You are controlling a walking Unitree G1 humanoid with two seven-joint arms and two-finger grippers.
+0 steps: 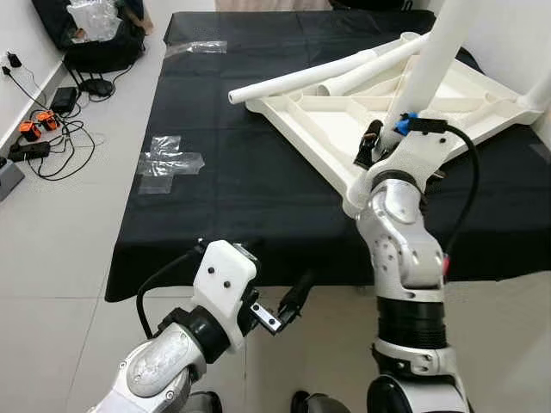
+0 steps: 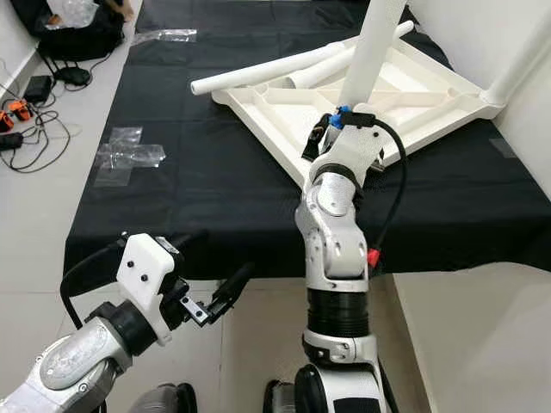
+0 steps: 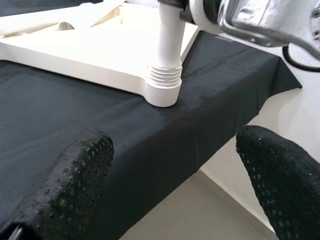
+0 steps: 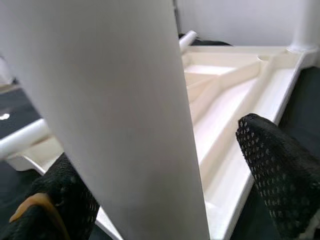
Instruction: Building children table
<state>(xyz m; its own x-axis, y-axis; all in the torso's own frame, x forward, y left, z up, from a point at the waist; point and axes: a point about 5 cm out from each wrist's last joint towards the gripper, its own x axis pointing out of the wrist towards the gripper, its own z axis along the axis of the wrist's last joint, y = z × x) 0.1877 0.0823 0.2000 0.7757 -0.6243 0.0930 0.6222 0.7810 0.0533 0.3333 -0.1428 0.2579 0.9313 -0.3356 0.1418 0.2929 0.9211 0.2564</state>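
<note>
White tabletop (image 1: 344, 112) carries two upright legs (image 1: 426, 64), two loose; right gripper (image 4: 165, 170) straddles one unclosed, left gripper (image 3: 175, 185) open.

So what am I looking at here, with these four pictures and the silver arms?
It is a walking robot with two silver arms, each ending in two black fingers. Two pictures come from cameras in its head, looking down; the other two from cameras on its wrists.

On a black cloth lies a white children's table top, upside down, with loose white legs lying across it.

The right gripper is around an upright leg standing in the near corner socket, fingers either side; I can't tell if it grips. The left gripper hangs open near the cloth's edge, holding nothing.

Cables lie on the floor.
</note>
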